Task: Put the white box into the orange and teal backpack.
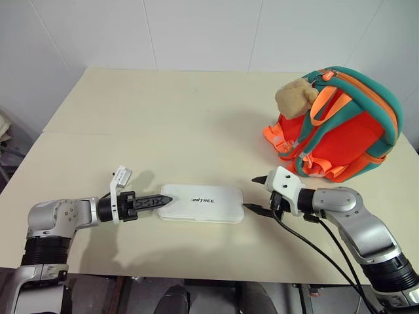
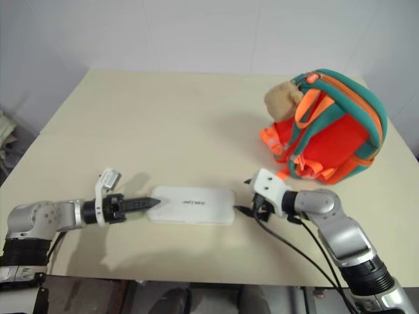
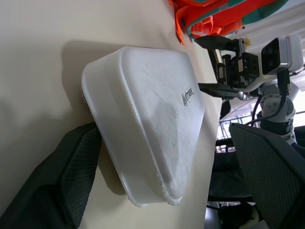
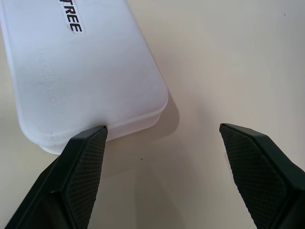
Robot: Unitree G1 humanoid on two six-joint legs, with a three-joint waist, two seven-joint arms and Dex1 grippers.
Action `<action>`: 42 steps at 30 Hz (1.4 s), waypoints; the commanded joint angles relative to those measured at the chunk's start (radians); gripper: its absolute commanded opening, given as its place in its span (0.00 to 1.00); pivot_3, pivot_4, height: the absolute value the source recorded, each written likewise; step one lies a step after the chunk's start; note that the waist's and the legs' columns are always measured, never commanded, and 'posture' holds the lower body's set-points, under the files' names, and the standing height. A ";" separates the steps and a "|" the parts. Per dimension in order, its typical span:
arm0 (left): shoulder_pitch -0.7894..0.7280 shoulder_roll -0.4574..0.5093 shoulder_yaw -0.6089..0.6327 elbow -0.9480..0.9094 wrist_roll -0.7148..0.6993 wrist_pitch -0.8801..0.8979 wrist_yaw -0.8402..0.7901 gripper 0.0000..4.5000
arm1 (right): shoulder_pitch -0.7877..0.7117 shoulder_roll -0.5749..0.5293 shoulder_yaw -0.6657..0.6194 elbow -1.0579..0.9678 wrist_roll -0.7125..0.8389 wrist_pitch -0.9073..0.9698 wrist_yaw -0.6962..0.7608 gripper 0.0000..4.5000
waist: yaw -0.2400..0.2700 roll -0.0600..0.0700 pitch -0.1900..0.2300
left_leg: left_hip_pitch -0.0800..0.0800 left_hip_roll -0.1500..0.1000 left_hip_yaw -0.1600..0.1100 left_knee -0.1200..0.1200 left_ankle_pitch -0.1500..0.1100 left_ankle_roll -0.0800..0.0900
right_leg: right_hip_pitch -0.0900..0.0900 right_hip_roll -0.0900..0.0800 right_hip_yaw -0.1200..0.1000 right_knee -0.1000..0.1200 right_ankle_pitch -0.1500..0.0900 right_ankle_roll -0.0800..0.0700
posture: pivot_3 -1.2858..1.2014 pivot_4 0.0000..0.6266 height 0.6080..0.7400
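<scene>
Your white box [image 1: 201,203] lies flat on the table [image 1: 163,118] | left gripper [image 1: 163,200], right gripper [image 1: 256,194] flank its ends, jaws wide, empty | backpack [image 1: 340,124] well apart

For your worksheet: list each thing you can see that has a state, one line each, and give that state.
white box: lying flat on the table, lettering up, not held.
orange and teal backpack: standing on the table, apart from the box.
left gripper: open, at the box's left end.
right gripper: open, at the box's right end.
</scene>
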 commanded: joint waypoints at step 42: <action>-0.143 -0.071 -0.044 0.187 0.052 0.006 -0.012 0.33 | 0.009 0.007 -0.032 -0.042 -0.010 -0.024 -0.008 1.00 | -0.002 -0.001 0.000 | 0.000 0.000 0.000 0.002 0.000 0.000 | 0.001 0.001 0.000 -0.002 0.004 0.001 | 0.52 0.24 1.00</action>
